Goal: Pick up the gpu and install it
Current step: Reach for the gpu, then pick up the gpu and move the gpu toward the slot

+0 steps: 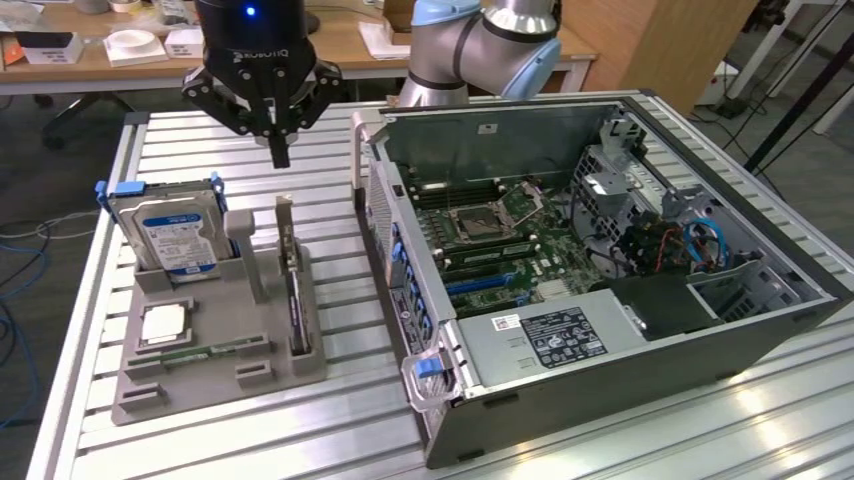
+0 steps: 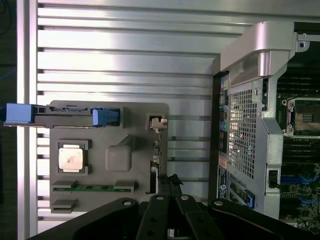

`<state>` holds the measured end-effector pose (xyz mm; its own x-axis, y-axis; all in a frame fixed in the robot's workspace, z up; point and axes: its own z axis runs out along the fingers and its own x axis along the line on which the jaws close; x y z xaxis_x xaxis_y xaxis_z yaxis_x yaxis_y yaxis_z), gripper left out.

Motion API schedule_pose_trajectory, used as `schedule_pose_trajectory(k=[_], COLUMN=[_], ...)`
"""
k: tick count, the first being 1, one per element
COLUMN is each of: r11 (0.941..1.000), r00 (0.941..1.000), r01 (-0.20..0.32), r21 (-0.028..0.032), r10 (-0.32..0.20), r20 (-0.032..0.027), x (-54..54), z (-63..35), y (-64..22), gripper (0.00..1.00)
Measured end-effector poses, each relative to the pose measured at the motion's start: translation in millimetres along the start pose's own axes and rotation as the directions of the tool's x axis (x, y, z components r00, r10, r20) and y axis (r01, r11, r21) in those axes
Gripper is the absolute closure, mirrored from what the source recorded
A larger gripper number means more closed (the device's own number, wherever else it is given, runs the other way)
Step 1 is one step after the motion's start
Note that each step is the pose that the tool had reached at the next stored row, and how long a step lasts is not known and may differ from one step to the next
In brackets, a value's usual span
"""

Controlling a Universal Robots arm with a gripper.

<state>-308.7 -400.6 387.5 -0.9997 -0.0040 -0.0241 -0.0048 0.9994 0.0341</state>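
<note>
Jaws pressed together, empty, near one gpu [image 1: 299, 305] upright in one tray [image 1: 214, 375]; one case [image 1: 641, 340].

Desk: wooden desk [image 1: 340, 42] behind the gripper [image 1: 279, 155], white boxes [image 1: 134, 45] on it
Cabinet: wooden cabinet [image 1: 667, 40] farther behind the gripper
Table: slatted metal table [image 1: 200, 150] below the gripper
Floor: grey floor [image 1: 34, 185], blue cables [image 1: 20, 255] on it

one silver blue-labelled hard drive [image 1: 171, 235], one thin black gpu card [image 1: 295, 300], one square silver processor [image 1: 162, 324], one narrow green memory stick [image 1: 200, 353], one open black computer case [image 1: 641, 385].
</note>
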Motion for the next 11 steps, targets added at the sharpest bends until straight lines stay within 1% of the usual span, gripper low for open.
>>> schedule_pose_trajectory(k=[11], r11=[1.0], r00=[1.0], r01=[0.0], r21=[0.0], r10=[0.0], r20=[0.0], x=[0.1], z=[0.0], y=[0.0], gripper=[0.89])
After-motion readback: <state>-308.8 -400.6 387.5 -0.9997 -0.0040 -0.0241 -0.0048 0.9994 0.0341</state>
